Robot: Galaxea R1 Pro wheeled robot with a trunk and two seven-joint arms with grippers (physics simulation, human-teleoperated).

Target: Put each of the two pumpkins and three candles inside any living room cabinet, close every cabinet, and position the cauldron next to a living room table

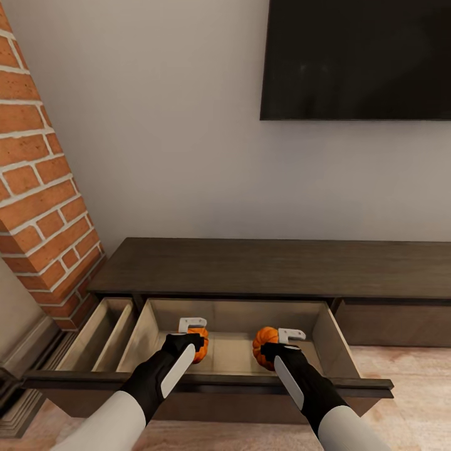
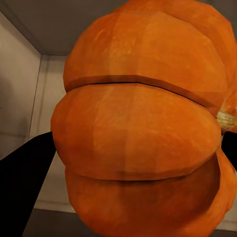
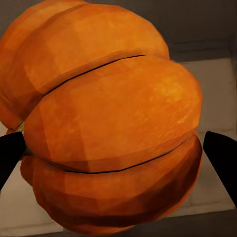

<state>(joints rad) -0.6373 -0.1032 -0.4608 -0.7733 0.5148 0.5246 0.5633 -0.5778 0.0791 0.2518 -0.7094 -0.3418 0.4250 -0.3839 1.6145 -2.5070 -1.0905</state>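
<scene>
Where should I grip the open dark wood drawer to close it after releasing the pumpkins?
Probably the dark wood drawer front, pushed from the robot's side toward the wall: it shows no handle. First release both orange ribbed pumpkins and lift the left gripper and right gripper clear.

Background fixtures of the room — wall, screen, brickwork, floor.

A black television [image 1: 356, 59] hangs on the pale wall [image 1: 169, 144], its lower left corner well above the furniture beneath. A red brick fireplace column [image 1: 37, 188] slants down the left side, meeting a grey stepped base moulding [image 1: 28, 369] — and light wood plank flooring [image 1: 413, 376] shows at lower right.
</scene>
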